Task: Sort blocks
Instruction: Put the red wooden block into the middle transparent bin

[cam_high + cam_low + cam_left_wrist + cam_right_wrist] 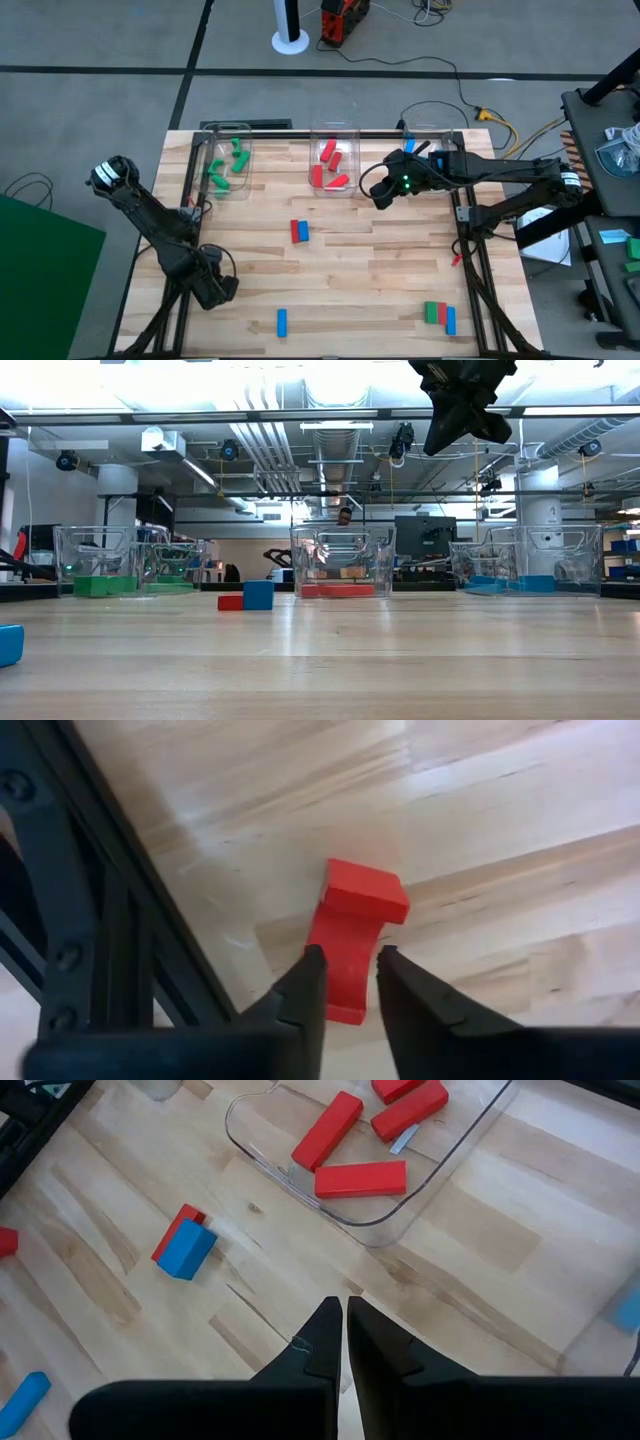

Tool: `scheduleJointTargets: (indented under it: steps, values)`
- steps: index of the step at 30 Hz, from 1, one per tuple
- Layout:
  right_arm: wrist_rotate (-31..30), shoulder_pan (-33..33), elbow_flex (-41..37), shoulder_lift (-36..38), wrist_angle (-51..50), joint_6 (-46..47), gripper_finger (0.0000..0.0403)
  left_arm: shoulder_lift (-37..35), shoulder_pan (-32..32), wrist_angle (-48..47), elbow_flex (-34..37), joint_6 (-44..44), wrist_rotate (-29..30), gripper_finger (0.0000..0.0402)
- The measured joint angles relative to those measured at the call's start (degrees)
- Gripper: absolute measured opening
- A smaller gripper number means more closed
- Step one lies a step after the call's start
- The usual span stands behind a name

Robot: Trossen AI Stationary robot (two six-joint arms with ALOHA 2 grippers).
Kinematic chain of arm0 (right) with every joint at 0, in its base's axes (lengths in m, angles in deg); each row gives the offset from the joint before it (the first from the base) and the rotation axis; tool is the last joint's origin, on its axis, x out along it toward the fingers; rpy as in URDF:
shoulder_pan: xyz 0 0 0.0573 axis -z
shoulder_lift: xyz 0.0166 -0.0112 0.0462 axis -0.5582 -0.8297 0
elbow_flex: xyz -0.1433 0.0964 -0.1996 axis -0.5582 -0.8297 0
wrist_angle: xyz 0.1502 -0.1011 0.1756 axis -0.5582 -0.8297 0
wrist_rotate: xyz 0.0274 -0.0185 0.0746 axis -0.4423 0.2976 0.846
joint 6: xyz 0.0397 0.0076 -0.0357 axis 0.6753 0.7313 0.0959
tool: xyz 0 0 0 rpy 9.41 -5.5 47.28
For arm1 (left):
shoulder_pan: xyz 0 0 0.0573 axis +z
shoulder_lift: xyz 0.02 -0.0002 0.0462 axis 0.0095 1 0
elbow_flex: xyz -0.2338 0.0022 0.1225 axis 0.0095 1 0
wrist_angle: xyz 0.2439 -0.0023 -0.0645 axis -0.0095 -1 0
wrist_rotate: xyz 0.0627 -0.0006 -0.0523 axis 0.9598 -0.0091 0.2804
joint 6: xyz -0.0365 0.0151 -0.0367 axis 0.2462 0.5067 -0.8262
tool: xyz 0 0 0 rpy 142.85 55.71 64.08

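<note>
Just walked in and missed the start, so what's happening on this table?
Two robot arms are sorting coloured blocks into clear bins at the table's far edge: green blocks in the left bin, red blocks in the middle bin, blue in the right. The left hand is low at the table's near left, closing around a red block. The right hand hovers shut and empty beside the middle bin. Several blocks remain loose on the table.

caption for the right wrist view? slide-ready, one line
Right gripper, shut and empty, hovers beside the clear bin of red blocks; a red-and-blue pair waits on the table.
</note>
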Motion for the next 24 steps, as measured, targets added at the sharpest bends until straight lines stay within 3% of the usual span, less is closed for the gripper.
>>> scheduleJointTargets:
  steps: [9, 24]
  values:
    - [0.1, 0.0, 0.0, 0.0, 0.0, 0.5, 0.0012, 0.2, 0.0, 2.8, 0.5, 3.0, 2.3, 0.0157]
    - [0.2, 0.0, 0.0, 0.0, 0.0, 1.2, 0.0012, 5.3, -0.1, 5.0, 2.3, 6.2, 2.4, 0.0163]
